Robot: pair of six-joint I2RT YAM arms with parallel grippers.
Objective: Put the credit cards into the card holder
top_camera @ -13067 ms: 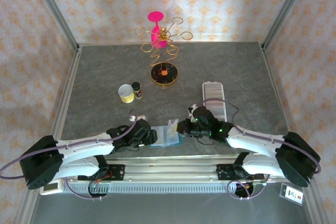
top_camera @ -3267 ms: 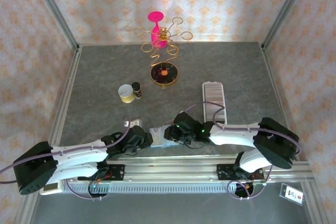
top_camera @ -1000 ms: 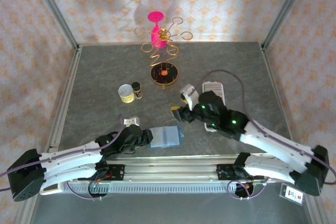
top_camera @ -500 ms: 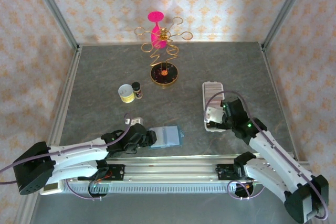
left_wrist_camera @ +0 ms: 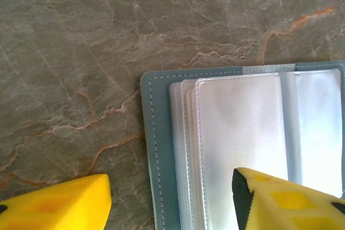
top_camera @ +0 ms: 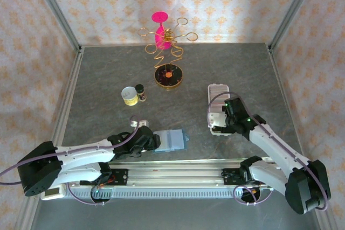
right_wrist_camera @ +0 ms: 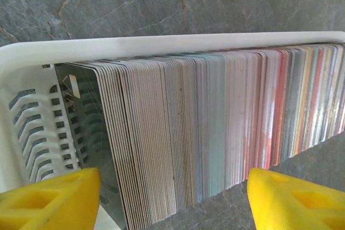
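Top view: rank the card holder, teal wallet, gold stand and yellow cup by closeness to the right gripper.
1. White ridged plastic card holder, under the right gripper.
2. Teal folding wallet, near left.
3. Gold wire stand, back centre.
4. Small yellow cup, far left.

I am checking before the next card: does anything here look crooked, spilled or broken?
Nothing stands out. The cards stand packed in a row inside the card holder, and the wallet lies open and flat on the table.
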